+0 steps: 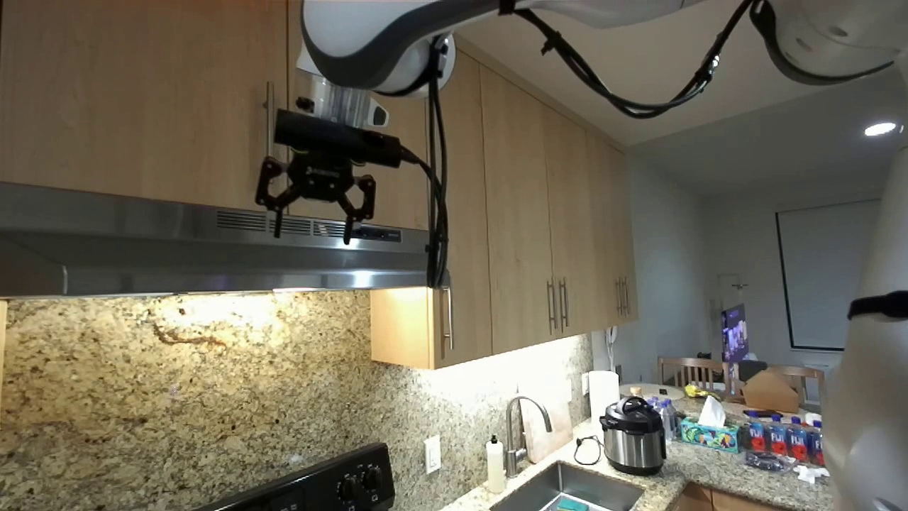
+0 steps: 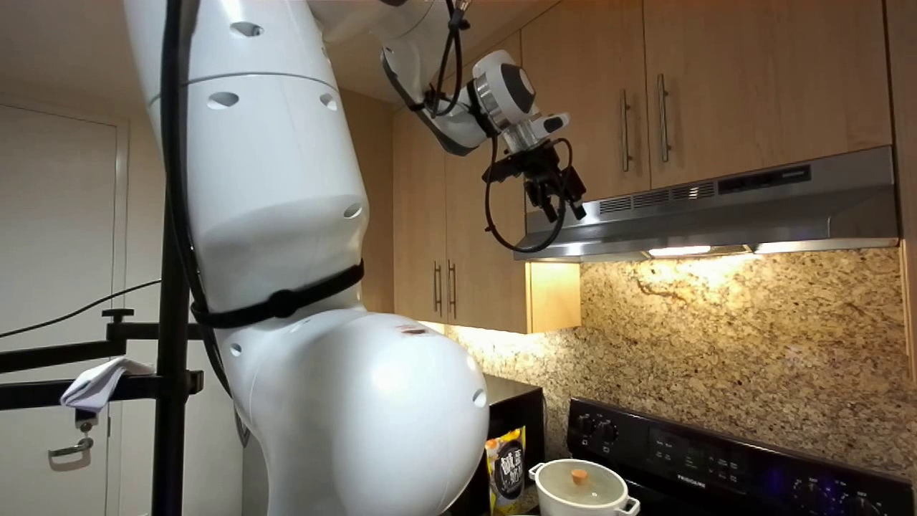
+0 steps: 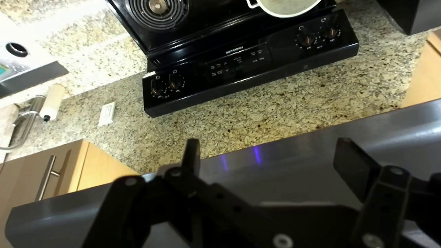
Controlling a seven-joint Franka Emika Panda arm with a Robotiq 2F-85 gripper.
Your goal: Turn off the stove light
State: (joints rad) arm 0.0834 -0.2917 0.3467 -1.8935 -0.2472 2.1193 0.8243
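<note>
The hand (image 1: 313, 231) was held in front of the hood (image 1: 177, 259), its two fingers (image 3: 356, 168) spread well apart and nothing gripped between them. The stove light (image 2: 679, 251), set in the hood's underside, was seen to be lit, and the wall (image 1: 234, 341) below the hood was washed in its glow. A dark strip (image 2: 765, 179) was fitted across part of the hood's front, beside the vents (image 2: 655, 199); the switch was presumed to lie there, though it was too small to be made out. Below the hood, a lidded pot (image 2: 566, 494) was seen on the stove (image 2: 637, 448). The job was judged to be at its approach, with no switch yet pressed. Contact between hand and hood could not be ruled out for certain, but a gap was suggested by both exterior views. For the next move, the hand was thought to need lining up with the strip, and its fingers perhaps bringing together into one firm tip, before the switch was pushed gently. If the vents were struck instead, the light would be left burning.
</note>
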